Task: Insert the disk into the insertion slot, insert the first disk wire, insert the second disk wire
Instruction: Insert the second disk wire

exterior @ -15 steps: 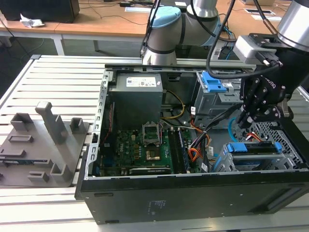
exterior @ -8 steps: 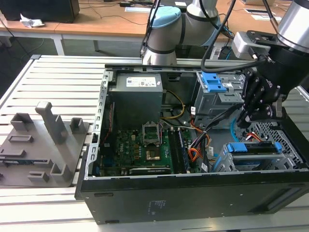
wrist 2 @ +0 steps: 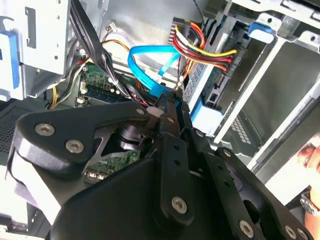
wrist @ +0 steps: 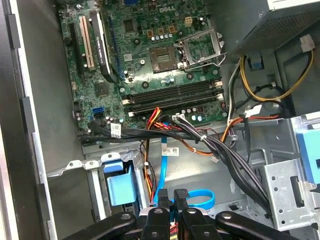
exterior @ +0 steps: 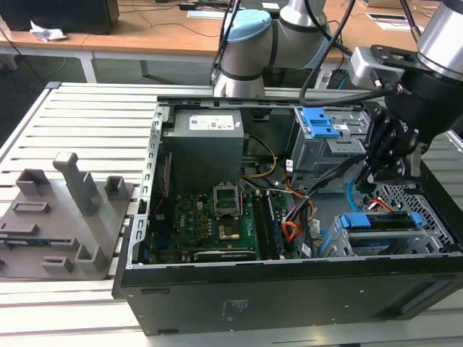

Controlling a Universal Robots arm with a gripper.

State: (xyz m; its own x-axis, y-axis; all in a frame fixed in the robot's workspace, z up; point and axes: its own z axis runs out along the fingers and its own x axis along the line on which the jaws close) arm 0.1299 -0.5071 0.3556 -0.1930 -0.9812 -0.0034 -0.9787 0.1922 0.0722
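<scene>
The disk (exterior: 381,221), in its blue frame, lies in the low grey insertion slot (exterior: 427,206) at the case's front corner, on the exterior view's right. My gripper (exterior: 369,178) hangs just above and behind it, inside the case. In both wrist views the black fingers (wrist 2: 172,107) are pressed together on the end of a bright blue flat disk wire (wrist 2: 148,65), which loops beside the fingertips (wrist: 165,199). A red, yellow and black wire bundle (wrist 2: 205,47) ends in a black plug at the disk's rear edge (wrist 2: 216,85). The disk's blue frame (wrist: 120,183) sits beside my gripper (wrist: 173,196).
The taller grey cage with a blue latch (exterior: 319,124) stands behind the gripper. The motherboard (exterior: 217,220) and power supply (exterior: 205,144) fill the case's other half. Black cable bundles (wrist: 220,147) cross near the fingers. A hand (wrist 2: 311,155) shows past the case wall. Grey fixtures (exterior: 65,210) sit outside.
</scene>
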